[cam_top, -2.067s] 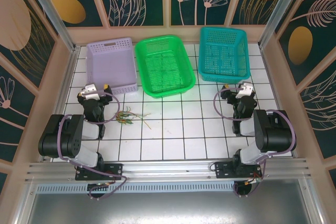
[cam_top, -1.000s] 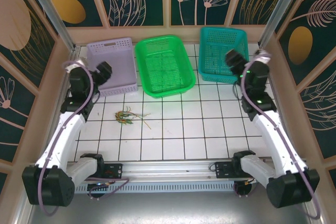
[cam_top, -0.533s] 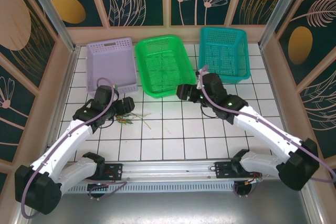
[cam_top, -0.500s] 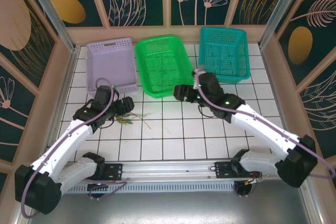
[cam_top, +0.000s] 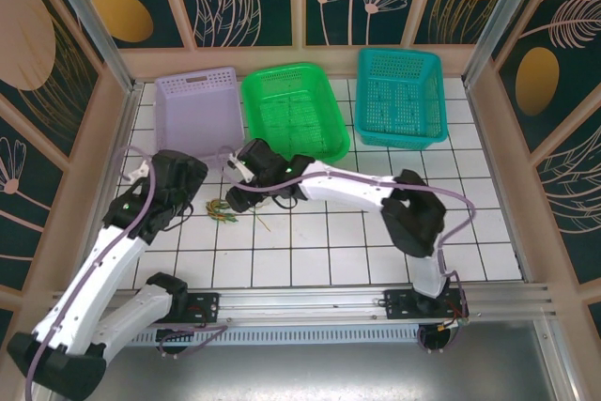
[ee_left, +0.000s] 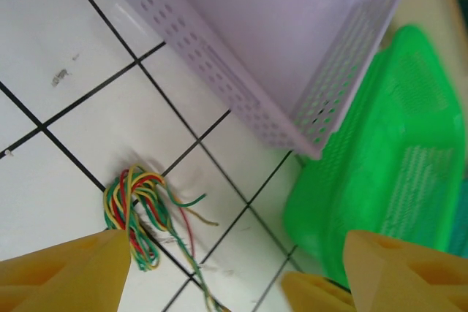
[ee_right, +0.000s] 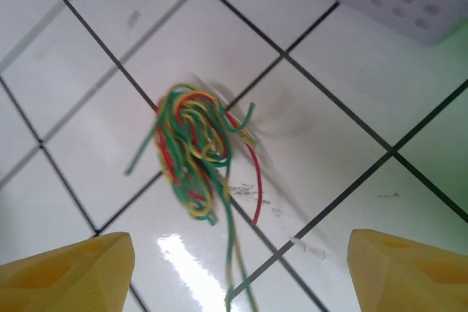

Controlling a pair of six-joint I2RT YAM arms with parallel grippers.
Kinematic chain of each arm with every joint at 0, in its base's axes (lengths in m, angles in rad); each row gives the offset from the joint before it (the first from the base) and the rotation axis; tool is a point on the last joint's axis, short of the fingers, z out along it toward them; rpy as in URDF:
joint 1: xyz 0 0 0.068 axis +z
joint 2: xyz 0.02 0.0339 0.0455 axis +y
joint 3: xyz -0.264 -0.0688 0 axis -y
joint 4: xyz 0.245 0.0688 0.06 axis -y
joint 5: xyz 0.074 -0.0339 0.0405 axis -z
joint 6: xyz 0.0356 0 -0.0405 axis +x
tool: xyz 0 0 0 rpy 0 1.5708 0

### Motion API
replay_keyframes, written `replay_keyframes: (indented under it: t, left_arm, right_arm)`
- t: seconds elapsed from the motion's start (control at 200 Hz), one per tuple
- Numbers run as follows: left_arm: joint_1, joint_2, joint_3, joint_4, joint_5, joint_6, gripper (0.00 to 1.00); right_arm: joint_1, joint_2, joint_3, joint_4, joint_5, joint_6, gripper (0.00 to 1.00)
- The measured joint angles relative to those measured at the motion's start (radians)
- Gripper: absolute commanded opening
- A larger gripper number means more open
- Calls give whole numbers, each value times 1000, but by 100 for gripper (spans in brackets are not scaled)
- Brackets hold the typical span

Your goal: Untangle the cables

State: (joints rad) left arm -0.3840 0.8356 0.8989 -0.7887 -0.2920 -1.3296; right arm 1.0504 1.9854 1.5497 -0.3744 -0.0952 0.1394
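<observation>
right gripper [ee_right: 234, 279]: yellow fingers are standing wide apart, gripping nothing. It is hovering over the clump of thin green, yellow and red cables [ee_right: 191, 153], with no contact showing. left gripper [ee_left: 234, 279]: fingers are likewise spread and empty, looking down on the same cables [ee_left: 137, 217] from the left side.

In the top view the right arm is reaching across the table to put the right gripper [cam_top: 244, 192] just above the cables [cam_top: 223, 209], and the left gripper [cam_top: 177, 196] is sitting just beside them.

The cables are lying in one knotted loop bundle on the white tiled table [cam_top: 329, 241], across a grid line and near the front wall of the lilac perforated plastic basket [cam_top: 195, 77]. A few loose ends are trailing out toward the near edge.

The green plastic basket [cam_top: 282, 72] and teal plastic basket [cam_top: 399, 52] are sitting farther back with nothing in them, as far as the views show.

Progress: nothing is separated yet and no wire is pulled free or held. Judging from this, the arms are only lining up for a first grasp, so all the untangling is left to do.
</observation>
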Motion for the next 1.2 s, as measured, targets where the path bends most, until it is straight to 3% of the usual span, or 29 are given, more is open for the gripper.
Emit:
replay_keyframes:
  t: [0.2, 0.621, 0.681, 0.801, 0.836, 1.036, 1.201]
  left_arm:
    - [0, -30, 21, -33, -37, -59, 75]
    - [0, -23, 21, -53, -31, -52, 72]
    - [0, -23, 21, -54, -30, -48, 70]
    - [0, -25, 20, -53, -18, -36, 67]
    - [0, -26, 19, -53, -10, -34, 67]
    - [0, -37, -2, -10, 73, 6, 68]
    - [0, -8, -74, 203, 294, 64, 66]
  right_arm:
    - [0, 158, 103, -51, -16, -32, 62]
    - [0, 285, 214, -50, -103, -1, 42]
    - [0, 293, 214, -49, -115, 0, 32]
    - [0, 294, 213, -42, -130, 18, 0]
    - [0, 293, 207, -26, -130, 22, 0]
    - [-6, 146, 26, 46, -77, 74, 0]
    - [-47, -136, -126, 66, 10, 138, 0]
